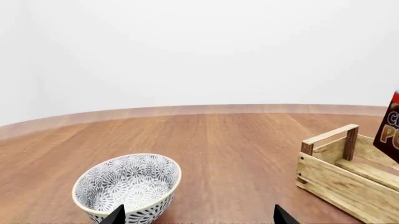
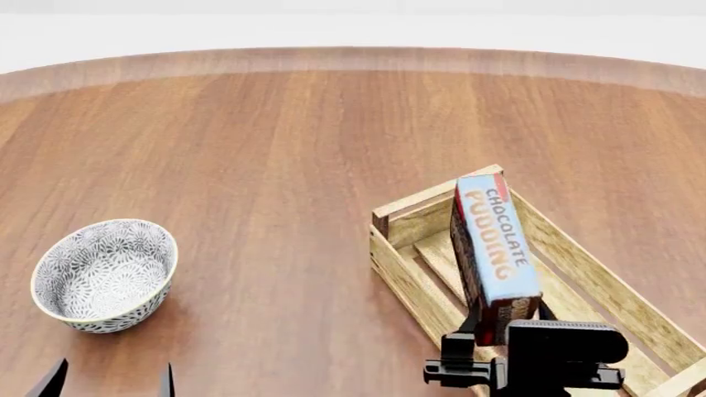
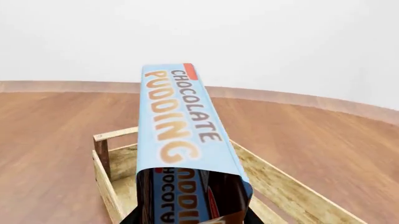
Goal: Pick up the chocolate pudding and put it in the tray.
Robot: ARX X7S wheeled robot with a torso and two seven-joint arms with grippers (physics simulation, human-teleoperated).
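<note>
The chocolate pudding [image 2: 495, 240] is a flat carton with a light-blue lettered edge, held on edge above the tray [image 2: 411, 273]. My right gripper [image 2: 498, 331] is shut on its near end, over the tray's inside. In the right wrist view the carton [image 3: 181, 126] fills the middle, with the fingers [image 3: 134, 217] pressed to both sides and the tray [image 3: 103, 175] below. The left wrist view catches a corner of the carton [image 1: 391, 130] above the tray [image 1: 330, 179]. My left gripper [image 1: 198, 217] is open and holds nothing, beside the bowl; its tips [image 2: 108, 382] show at the head view's lower left.
A grey-patterned round bowl [image 2: 105, 273] stands on the brown wooden table [image 2: 287, 149], left of the tray; it also appears near my left fingers in the left wrist view as the bowl [image 1: 128, 186]. The table's curved far edge [image 2: 353, 58] meets a white background.
</note>
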